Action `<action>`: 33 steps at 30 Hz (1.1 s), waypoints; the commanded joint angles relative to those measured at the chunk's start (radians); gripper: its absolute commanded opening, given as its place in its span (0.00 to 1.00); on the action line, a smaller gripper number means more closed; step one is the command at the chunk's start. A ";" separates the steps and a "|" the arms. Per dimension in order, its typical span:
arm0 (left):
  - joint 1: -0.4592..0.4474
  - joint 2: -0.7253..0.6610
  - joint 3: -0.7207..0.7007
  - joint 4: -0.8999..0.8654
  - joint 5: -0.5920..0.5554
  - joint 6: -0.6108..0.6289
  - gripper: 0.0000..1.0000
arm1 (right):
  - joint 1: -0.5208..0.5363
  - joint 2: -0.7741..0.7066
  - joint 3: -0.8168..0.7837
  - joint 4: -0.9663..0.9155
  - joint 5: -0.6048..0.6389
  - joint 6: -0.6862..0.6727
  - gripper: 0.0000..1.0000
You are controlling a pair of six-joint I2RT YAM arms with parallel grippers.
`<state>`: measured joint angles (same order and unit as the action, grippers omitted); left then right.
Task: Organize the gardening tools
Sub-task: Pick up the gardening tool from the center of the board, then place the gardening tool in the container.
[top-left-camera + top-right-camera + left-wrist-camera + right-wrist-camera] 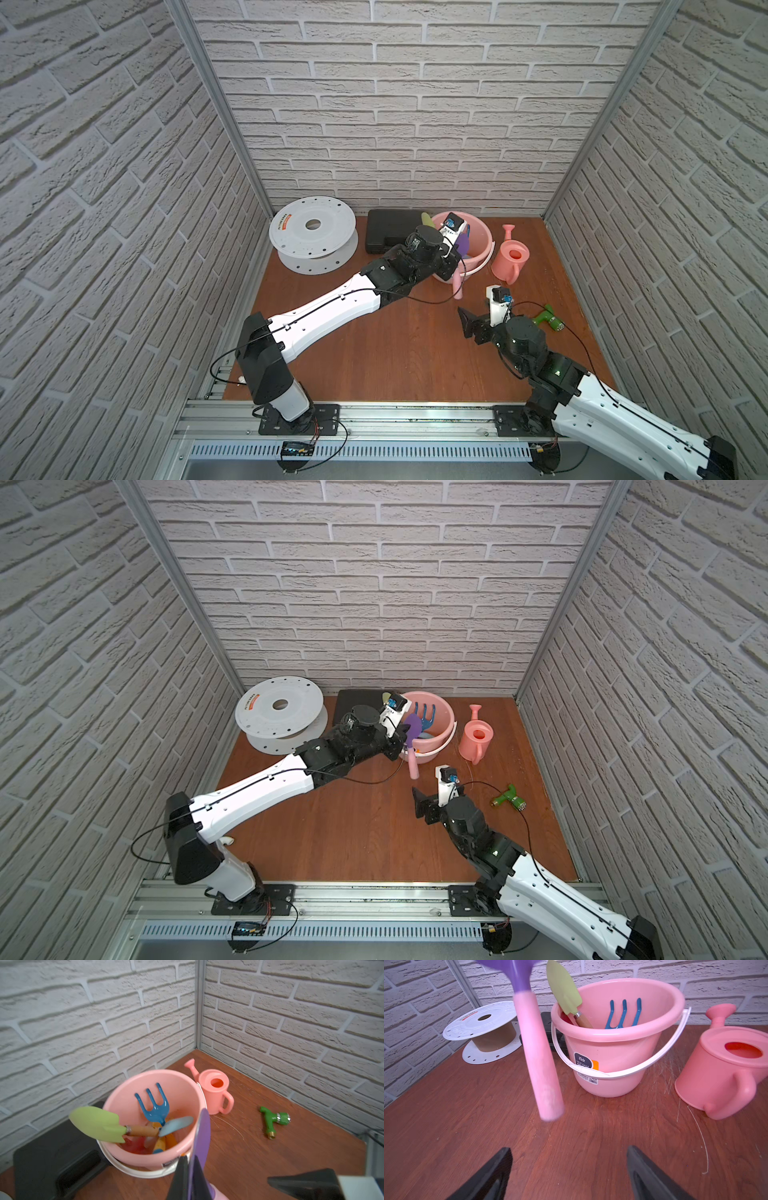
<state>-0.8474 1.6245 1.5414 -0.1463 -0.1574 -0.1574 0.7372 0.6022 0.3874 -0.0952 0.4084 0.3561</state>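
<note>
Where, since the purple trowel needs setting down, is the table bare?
Widest bare table: the front middle, between the left arm and right arm. A smaller patch lies between watering can, green hose nozzle and right wall. Crowded: the back row, where spool, black case and pink bucket sit close together.

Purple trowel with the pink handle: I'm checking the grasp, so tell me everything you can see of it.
The purple-bladed plastic trowel with a pink handle is held above the wooden table, beside the pink plastic bucket. The left end effector is shut on its flat, rounded blade, seen edge-on from the left wrist. The round-ended handle hangs down, tilted, its end free in the air. It looks smooth, slightly blurred. Contact with the bucket cannot be told.
</note>
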 commanded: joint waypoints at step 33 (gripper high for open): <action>0.093 0.299 0.083 0.442 -0.177 0.084 0.98 | 0.001 -0.034 0.034 -0.057 0.153 0.030 1.00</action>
<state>-0.7536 2.0331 1.6447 0.2584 -0.3172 -0.0414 0.7372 0.5701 0.3946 -0.1696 0.5323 0.3817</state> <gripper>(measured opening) 0.982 0.997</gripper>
